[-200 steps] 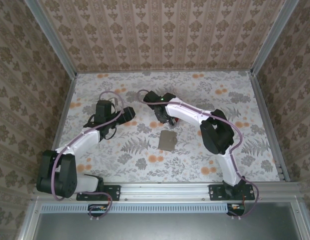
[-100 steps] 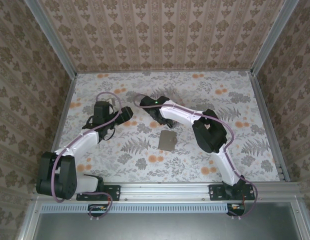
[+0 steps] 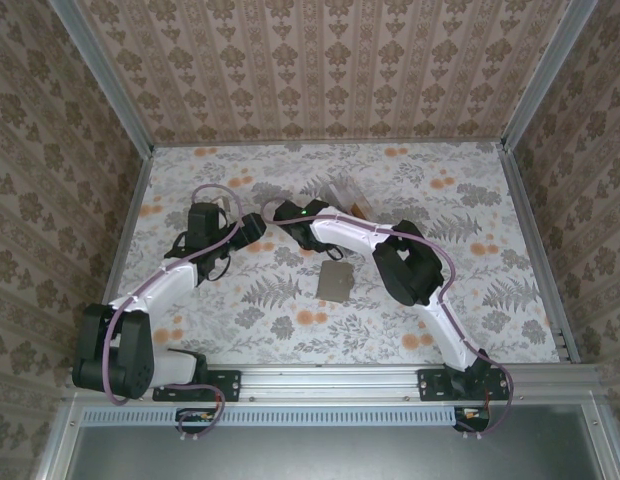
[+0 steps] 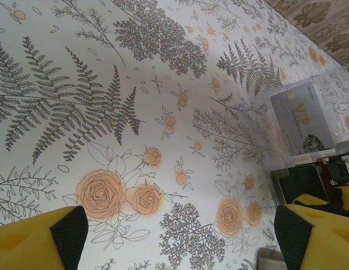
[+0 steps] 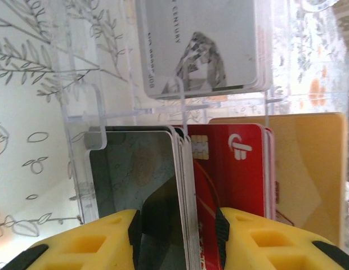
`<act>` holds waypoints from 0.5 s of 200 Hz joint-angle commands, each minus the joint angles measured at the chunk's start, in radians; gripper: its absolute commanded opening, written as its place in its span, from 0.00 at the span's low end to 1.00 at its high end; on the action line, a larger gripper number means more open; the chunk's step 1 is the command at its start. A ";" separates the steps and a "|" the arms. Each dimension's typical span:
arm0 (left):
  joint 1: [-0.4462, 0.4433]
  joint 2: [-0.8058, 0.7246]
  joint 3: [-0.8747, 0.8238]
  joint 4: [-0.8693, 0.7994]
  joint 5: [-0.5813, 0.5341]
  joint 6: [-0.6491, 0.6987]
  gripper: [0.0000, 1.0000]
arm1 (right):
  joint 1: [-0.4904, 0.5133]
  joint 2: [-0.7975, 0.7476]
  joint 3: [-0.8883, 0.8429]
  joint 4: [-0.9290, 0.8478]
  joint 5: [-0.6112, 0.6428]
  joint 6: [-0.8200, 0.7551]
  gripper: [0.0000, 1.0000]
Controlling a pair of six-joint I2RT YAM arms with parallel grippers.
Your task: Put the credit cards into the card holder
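Observation:
The credit cards stand on edge in a clear plastic box (image 5: 79, 112): a stack of dark cards (image 5: 135, 169), a red card (image 5: 236, 163), a tan-yellow card (image 5: 309, 169) and a grey card (image 5: 202, 45) in the far compartment. My right gripper (image 5: 177, 225) is partly open, its yellow fingers either side of the dark stack and the red card's edge, with gaps showing. The grey-taupe card holder (image 3: 337, 282) lies flat in the middle of the table, apart from both grippers. My left gripper (image 4: 180, 236) hangs wide open over bare tablecloth, left of the box (image 4: 259, 107).
From above, the box (image 3: 342, 192) sits behind the right arm's wrist (image 3: 295, 215), and the left gripper (image 3: 258, 230) is close beside it. Patterned walls close the table on three sides. Floral cloth lies bare at the front and far right.
The right arm's wrist has swung left toward the left gripper, uncovering the clear box in the top view. The left arm and the card holder have stayed put.

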 commanded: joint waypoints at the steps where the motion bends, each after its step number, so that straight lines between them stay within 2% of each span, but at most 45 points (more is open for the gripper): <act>1: 0.007 -0.010 -0.011 0.023 0.004 -0.015 0.89 | -0.001 -0.003 0.018 -0.039 0.091 -0.003 0.43; 27: 0.007 -0.004 -0.005 0.024 0.010 -0.015 0.89 | -0.001 -0.022 0.004 -0.027 0.092 -0.009 0.42; 100: 0.007 0.011 0.002 0.025 0.022 -0.019 0.89 | -0.001 -0.052 -0.006 -0.024 0.079 -0.014 0.31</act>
